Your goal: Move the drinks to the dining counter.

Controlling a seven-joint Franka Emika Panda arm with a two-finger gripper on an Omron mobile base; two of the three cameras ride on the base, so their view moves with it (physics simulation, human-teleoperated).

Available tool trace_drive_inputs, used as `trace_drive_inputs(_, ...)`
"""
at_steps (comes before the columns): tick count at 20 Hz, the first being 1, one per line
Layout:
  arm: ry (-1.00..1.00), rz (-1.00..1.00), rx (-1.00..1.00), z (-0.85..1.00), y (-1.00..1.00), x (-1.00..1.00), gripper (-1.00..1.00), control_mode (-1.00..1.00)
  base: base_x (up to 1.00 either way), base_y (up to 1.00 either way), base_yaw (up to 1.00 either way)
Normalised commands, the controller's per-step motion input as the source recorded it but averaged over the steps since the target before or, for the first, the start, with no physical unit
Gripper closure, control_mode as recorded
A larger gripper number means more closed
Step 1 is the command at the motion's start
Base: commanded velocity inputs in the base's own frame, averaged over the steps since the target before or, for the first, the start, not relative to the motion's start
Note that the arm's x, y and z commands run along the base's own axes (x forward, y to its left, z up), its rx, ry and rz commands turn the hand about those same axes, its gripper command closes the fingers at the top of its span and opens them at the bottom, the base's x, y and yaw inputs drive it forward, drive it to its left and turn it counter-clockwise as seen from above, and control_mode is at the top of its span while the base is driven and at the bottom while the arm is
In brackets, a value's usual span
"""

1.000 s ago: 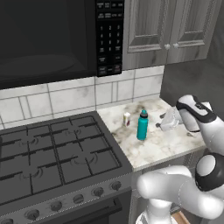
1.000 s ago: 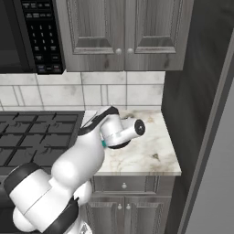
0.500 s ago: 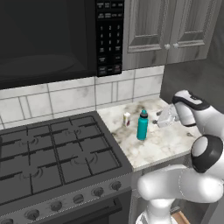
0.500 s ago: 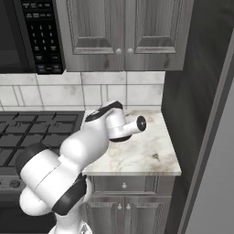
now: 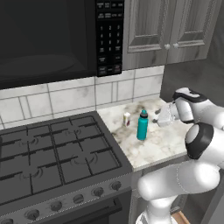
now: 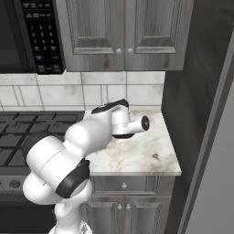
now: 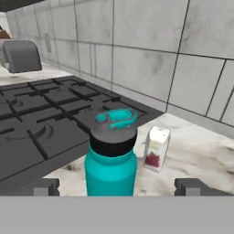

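Two drinks stand on the small marble worktop [image 5: 162,144] beside the stove [image 5: 52,162]: the teal water bottle [image 5: 142,125], upright, long axis vertical, and a small pale can [image 5: 127,119] at its 1 o'clock. The gripper [image 7: 117,186], jaws wide apart and empty, faces the bottle dead ahead at 12 o'clock. The bottle's base is cut off in the hand view.

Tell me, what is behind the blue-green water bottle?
Behind the teal water bottle stands a small pale container with something red inside, on the marble worktop. Farther back is the tiled wall. The bottle hides the worktop directly behind it.
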Motion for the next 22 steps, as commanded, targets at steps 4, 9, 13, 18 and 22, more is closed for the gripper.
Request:
trace_drive_inputs(4, -0.18, 0.08, 0.00, 0.00, 0.00, -0.08, -1.00, -1.00, 0.00, 0.00, 0.00)
trace_drive_inputs(9, -0.04, 0.02, 0.00, -0.09, 0.03, 0.00, -1.00, -1.00, 0.00, 0.00, 0.00)
trace_drive_inputs(13, 0.00, 0.02, 0.00, -0.09, 0.10, 0.00, -1.00, -1.00, 0.00, 0.00, 0.00)
trace_drive_inputs(18, 0.00, 0.02, 0.00, -0.05, 0.05, 0.01, -1.00, -1.00, 0.00, 0.00, 0.00)
trace_drive_inputs(22, 0.00, 0.01, 0.00, -0.04, 0.00, 0.04, -1.00, -1.00, 0.00, 0.00, 0.00)
